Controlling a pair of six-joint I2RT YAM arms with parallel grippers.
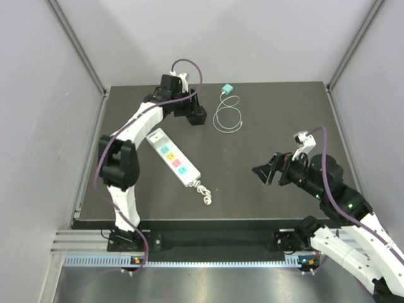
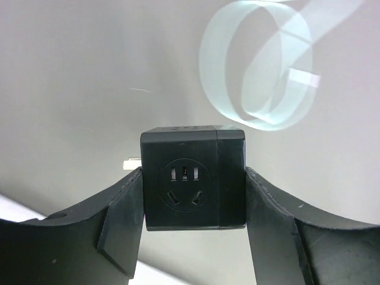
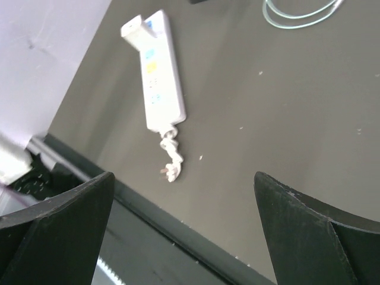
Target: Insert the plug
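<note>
At left wrist only: adapter socket (image 2: 185, 186)

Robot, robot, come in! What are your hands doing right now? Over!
Left hand shut on black cube plug. Right hand open, empty. White power strip lies apart, most sockets uncovered.

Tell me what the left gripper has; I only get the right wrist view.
Observer: The left gripper is shut on a black cube, with the socket face toward its wrist camera.
Operator: Where is that from the strip?
Observer: Beyond the far end of the strip, near the back edge of the table.
Operator: What is on the cable loop at my top edge?
Observer: A teal adapter, lying by the back edge, apart from the cube.
</note>
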